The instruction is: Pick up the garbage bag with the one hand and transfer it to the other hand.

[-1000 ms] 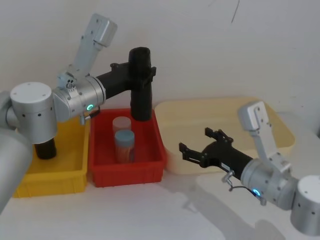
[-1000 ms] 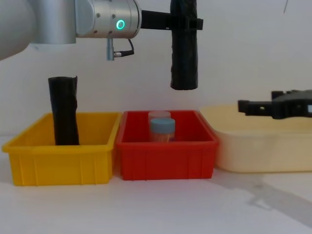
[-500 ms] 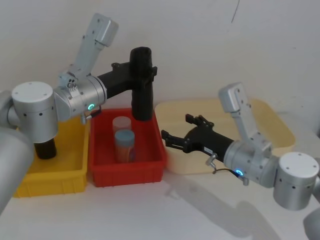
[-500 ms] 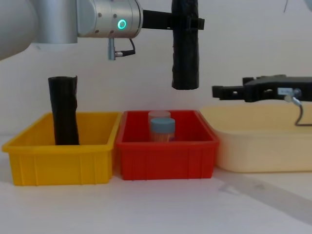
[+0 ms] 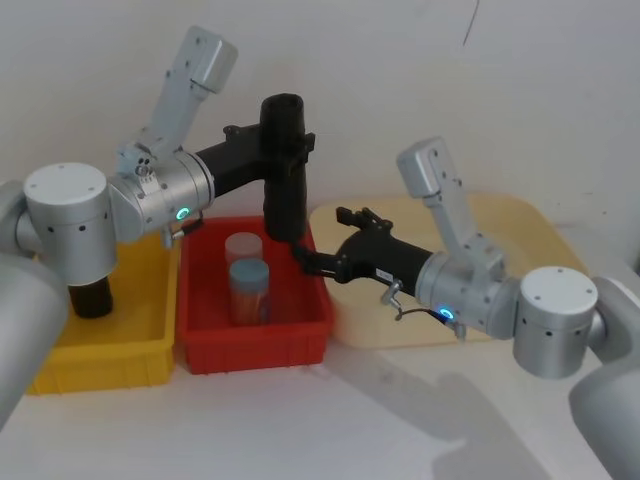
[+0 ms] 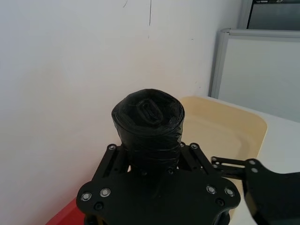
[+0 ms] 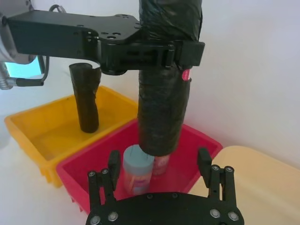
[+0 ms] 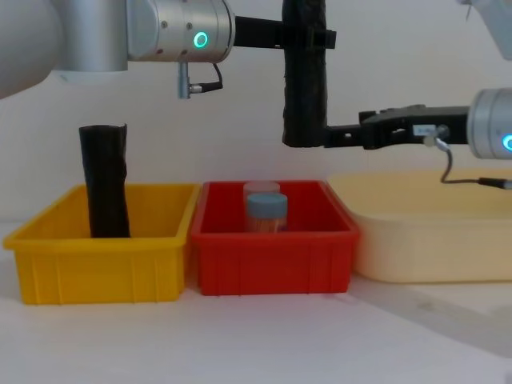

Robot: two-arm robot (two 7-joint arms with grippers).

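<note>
The left gripper (image 5: 290, 150), black and slim-fingered on a silver wrist with a green ring, is pinched round the upper part of the wrinkled, slightly shiny black rolled garbage bag (image 5: 284, 190), which hangs upright in the air over the far edge of the red plastic bin (image 5: 250, 335), its lower end clear of the rim. From 4 o'clock of the bag comes the right gripper (image 5: 320, 235), black with a blue ring, fingers spread wide at the roll's lower end. The right wrist view shows open room on both sides between the fingers (image 7: 114, 164) and the bag; the chest view sees one fingertip overlapping the roll, so contact cannot be told. At 9 o'clock of the red bin, touching it, stands a yellow plastic bin (image 5: 100, 360) holding a black roll with a ragged top (image 8: 104, 184); at 3 o'clock lies a shallow cream tray (image 5: 560, 250). Two small jars, one blue-lidded (image 5: 249, 290) and one pale (image 5: 243, 245), stand below the bag. The white tabletop (image 5: 300, 420) is bare in front; a white wall (image 5: 400, 80) closes the back. The left wrist view shows the roll's rounded top.
</note>
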